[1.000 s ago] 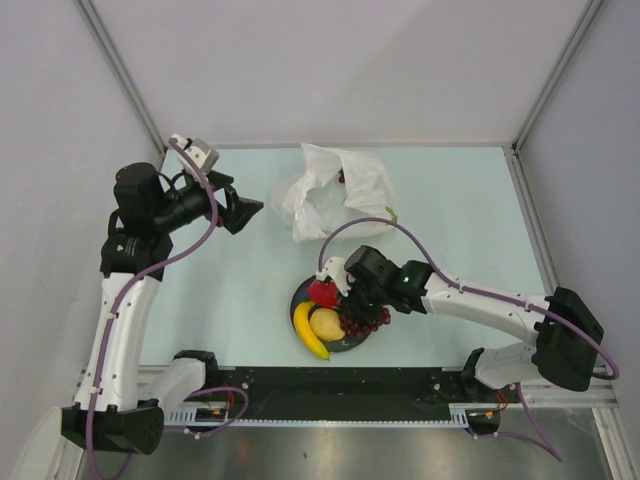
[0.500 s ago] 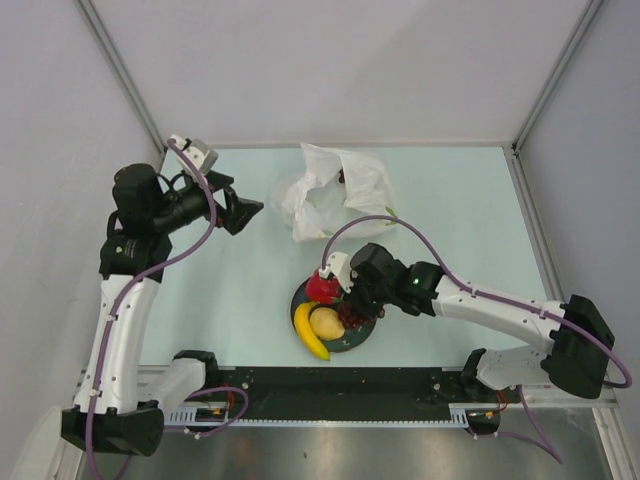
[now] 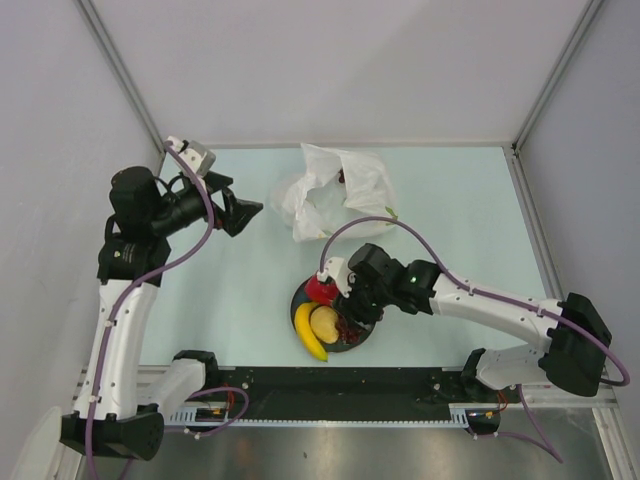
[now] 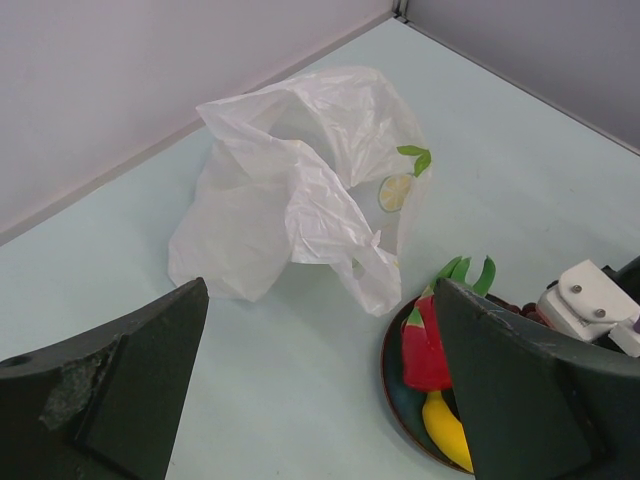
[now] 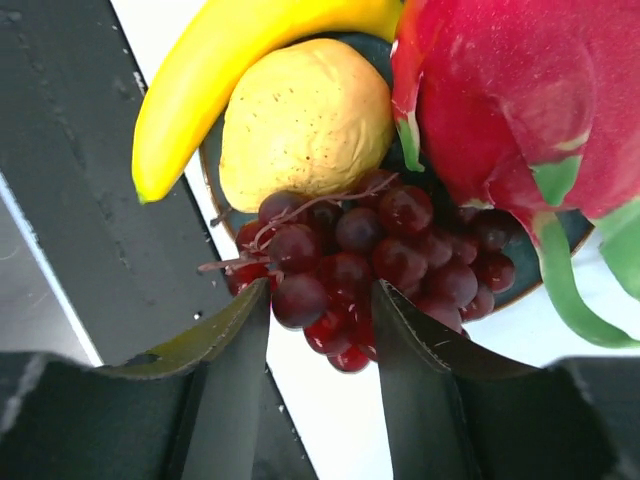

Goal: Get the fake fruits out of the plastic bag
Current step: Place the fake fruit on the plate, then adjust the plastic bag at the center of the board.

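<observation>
Between the fingers of the right claw (image 5: 322,295), which stands part open, sit the lower berries of the grape bunch (image 5: 370,250). They seem unpinched, though so close a view leaves that unsure. The bunch is made of glossy dark red beads and lies at the edge of a round dark plate (image 4: 392,365). It touches a dimpled round yellow fruit (image 5: 305,125) and a waxy red-pink dragon fruit (image 5: 510,100) with green tips. A smooth curved banana (image 5: 230,60) lies against the yellow fruit. Farther off on the pale surface (image 4: 300,400) slumps the crinkly translucent plastic bag (image 4: 290,190). The left claw (image 4: 320,300) faces it, spread wide and empty.
</observation>
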Robot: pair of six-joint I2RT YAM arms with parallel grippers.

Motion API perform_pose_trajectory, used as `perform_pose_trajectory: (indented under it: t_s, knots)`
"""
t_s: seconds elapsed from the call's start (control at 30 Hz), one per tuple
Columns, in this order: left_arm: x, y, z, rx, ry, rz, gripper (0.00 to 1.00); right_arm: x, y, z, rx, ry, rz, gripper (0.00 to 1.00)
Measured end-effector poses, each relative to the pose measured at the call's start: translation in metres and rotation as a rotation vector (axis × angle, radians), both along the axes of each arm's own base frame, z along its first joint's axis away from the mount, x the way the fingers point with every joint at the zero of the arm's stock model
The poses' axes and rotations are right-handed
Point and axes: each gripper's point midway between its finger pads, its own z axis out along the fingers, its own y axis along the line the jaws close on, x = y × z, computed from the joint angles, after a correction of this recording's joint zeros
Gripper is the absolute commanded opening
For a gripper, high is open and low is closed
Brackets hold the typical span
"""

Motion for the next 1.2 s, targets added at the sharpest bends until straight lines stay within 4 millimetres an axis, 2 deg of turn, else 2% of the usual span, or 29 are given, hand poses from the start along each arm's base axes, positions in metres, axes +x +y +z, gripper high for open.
perform_pose_trajectory:
  t_s: [0.1,0.27,0.37,0.43,0.5,0.57,0.7,0.77,0.8,0.83,0.9,1.03,1.13,1.2]
  knots:
    - [0.001,0.0,-0.003,-0.001,0.002,0.0,1.0,0.001,0.003,0.012,0.011,-0.001,-0.002,0.49]
    - [0.001,-0.001,-0.008,-0.007,0.018,0.001,1.0,0.01,0.011,0.044,0.073,-0.026,-0.03,0.49]
    - [0.002,0.0,-0.009,-0.007,0.021,0.002,1.0,0.026,0.012,0.067,0.124,-0.051,-0.082,0.5]
    - [0.002,0.0,-0.011,-0.01,0.027,0.007,1.0,0.045,0.01,0.081,0.158,-0.076,-0.138,0.5]
    - [0.004,0.001,-0.016,-0.009,0.037,0.02,1.0,0.076,0.001,0.097,0.196,-0.107,-0.231,0.5]
    - [0.006,0.005,-0.025,-0.006,0.057,0.047,1.0,0.117,-0.016,0.114,0.233,-0.146,-0.363,0.5]
    - [0.008,0.006,-0.036,-0.011,0.097,0.073,1.0,0.199,-0.066,0.143,0.295,-0.2,-0.651,0.51]
    - [0.008,0.0,-0.038,-0.01,0.107,0.059,1.0,0.225,-0.085,0.155,0.32,-0.212,-0.74,0.52]
    - [0.009,-0.004,-0.039,-0.008,0.113,0.047,1.0,0.231,-0.088,0.161,0.33,-0.217,-0.753,0.52]
    - [0.01,-0.01,-0.041,-0.003,0.123,0.03,1.0,0.237,-0.089,0.168,0.341,-0.22,-0.755,0.52]
    - [0.015,-0.023,-0.042,0.008,0.143,-0.01,1.0,0.242,-0.078,0.186,0.387,-0.222,-0.715,0.51]
    - [0.03,-0.046,-0.052,0.019,0.206,-0.054,1.0,0.231,-0.049,0.209,0.463,-0.202,-0.598,0.41]
    - [0.04,-0.055,-0.074,0.015,0.301,-0.042,1.0,0.219,-0.026,0.203,0.474,-0.156,-0.528,0.38]
    - [0.047,-0.059,-0.09,0.015,0.363,-0.031,1.0,0.218,-0.01,0.185,0.464,-0.104,-0.498,0.37]
